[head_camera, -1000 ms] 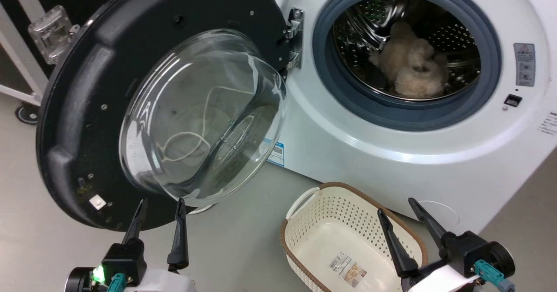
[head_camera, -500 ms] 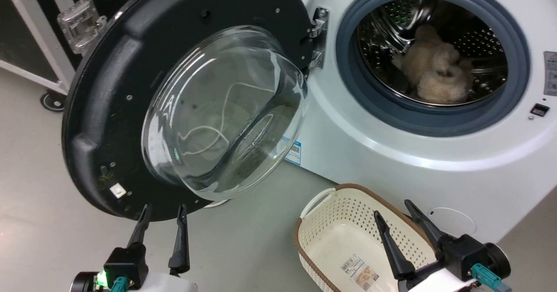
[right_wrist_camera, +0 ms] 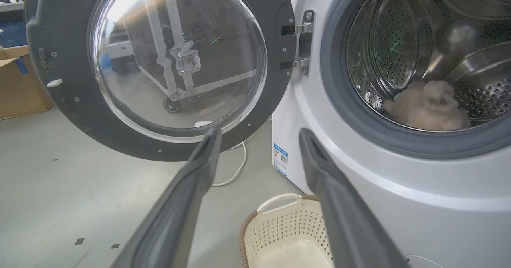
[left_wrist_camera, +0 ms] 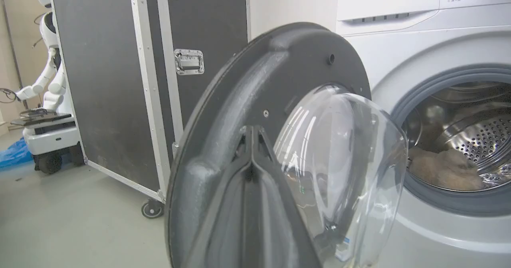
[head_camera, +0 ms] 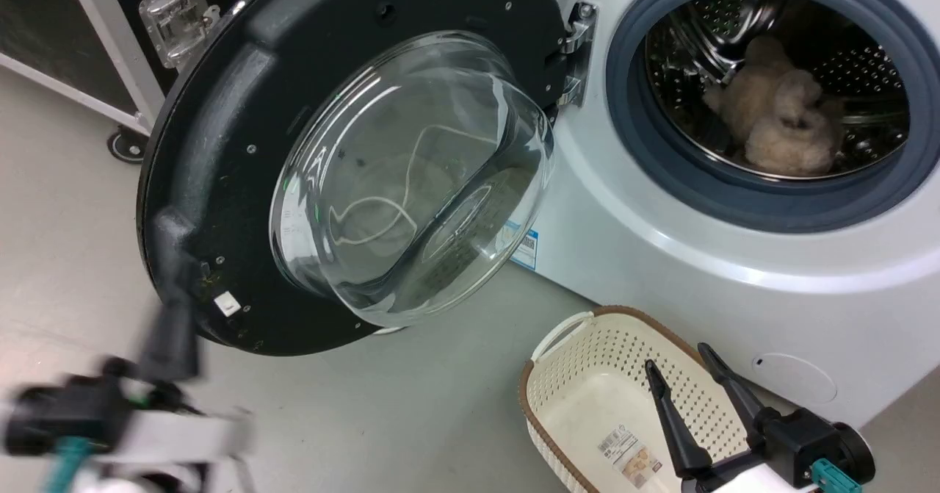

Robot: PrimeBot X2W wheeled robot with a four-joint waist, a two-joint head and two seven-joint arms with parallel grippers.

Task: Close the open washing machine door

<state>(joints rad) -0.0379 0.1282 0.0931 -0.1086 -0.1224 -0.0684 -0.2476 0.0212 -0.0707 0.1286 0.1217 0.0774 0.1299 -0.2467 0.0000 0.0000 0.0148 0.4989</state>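
The washing machine door (head_camera: 242, 111) stands wide open, its black rim and clear glass bowl (head_camera: 411, 177) swung left on the metal hinge (head_camera: 576, 52) of the white washing machine (head_camera: 661, 258). My left gripper (head_camera: 175, 302) is motion-blurred at the lower left, shut and empty. Its tips reach the door's lower-left rim; I cannot tell if they touch. In the left wrist view the joined fingers (left_wrist_camera: 251, 129) point at the door (left_wrist_camera: 239, 100). My right gripper (head_camera: 677, 357) hangs open and empty over the basket, also in the right wrist view (right_wrist_camera: 259, 134).
A fluffy beige item (head_camera: 778, 126) lies in the steel drum. A cream perforated basket (head_camera: 587, 375) sits on the floor before the washer. A black flight case (left_wrist_camera: 111, 80) on casters stands left of the door, a white robot (left_wrist_camera: 48, 80) beyond it. A cardboard box (right_wrist_camera: 20, 84) is farther left.
The head camera has turned left, shifting the scene right. My left gripper has shut and swung left and up to the door's lower-left rim. The right gripper keeps its place.
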